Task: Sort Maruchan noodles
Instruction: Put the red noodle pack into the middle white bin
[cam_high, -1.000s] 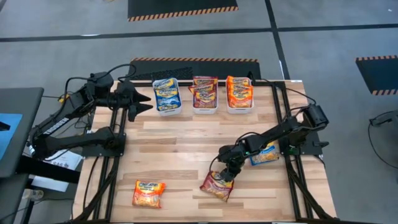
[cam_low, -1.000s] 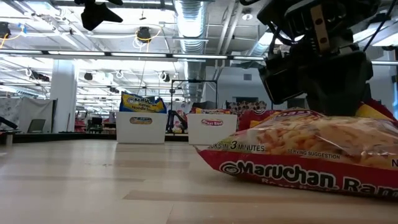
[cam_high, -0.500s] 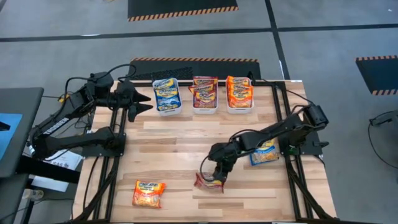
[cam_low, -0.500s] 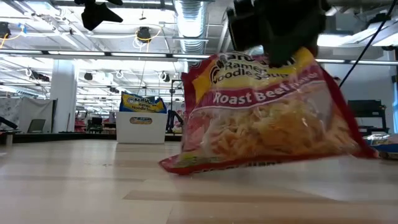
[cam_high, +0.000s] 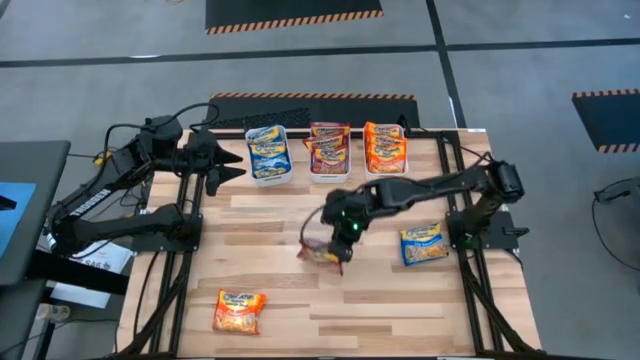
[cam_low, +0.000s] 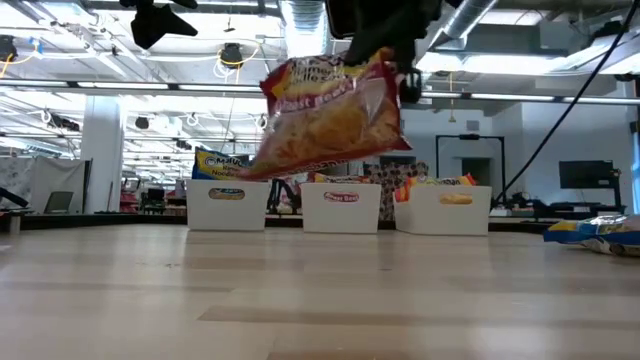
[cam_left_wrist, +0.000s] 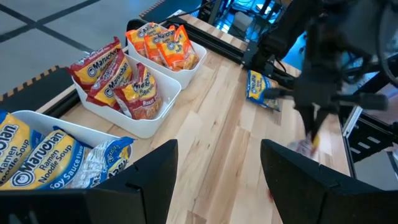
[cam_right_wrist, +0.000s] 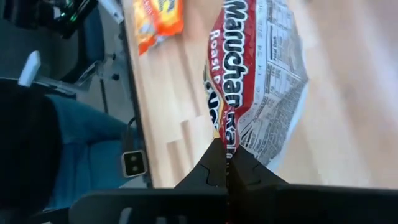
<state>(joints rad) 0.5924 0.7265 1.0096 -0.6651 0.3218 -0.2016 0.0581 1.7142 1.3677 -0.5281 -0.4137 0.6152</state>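
Observation:
My right gripper (cam_high: 338, 236) is shut on a maroon Maruchan noodle packet (cam_high: 321, 253) over the middle of the table; in the low view the packet (cam_low: 330, 115) hangs well above the wood. An orange packet (cam_high: 238, 311) lies flat near the front left, and a blue one (cam_high: 424, 244) lies flat at the right. Three white bins at the far edge hold blue (cam_high: 268, 153), maroon (cam_high: 329, 150) and orange (cam_high: 385, 149) packets. My left gripper (cam_high: 236, 170) hovers open beside the blue bin, holding nothing. My right gripper pinches the maroon packet between its two fingers by one end edge (cam_right_wrist: 231, 142). The fingers slant down from above. The packet hangs tilted below them, its printed back (cam_right_wrist: 273, 81) toward the wrist camera, lifted clear of the table.
Bare wood lies between the bins (cam_low: 341, 206) and the front edge. The left wrist view looks over the maroon bin (cam_left_wrist: 124, 87) and orange bin (cam_left_wrist: 165, 48) toward the right arm (cam_left_wrist: 323, 74). Black frame rails (cam_high: 470, 290) run along both table sides.
My right gripper has risen and gone toward the table's far edge and a little left, rolling as it went. The maroon packet, which lay flat near the front edge, was tipped up by one end and now hangs clear of the table.

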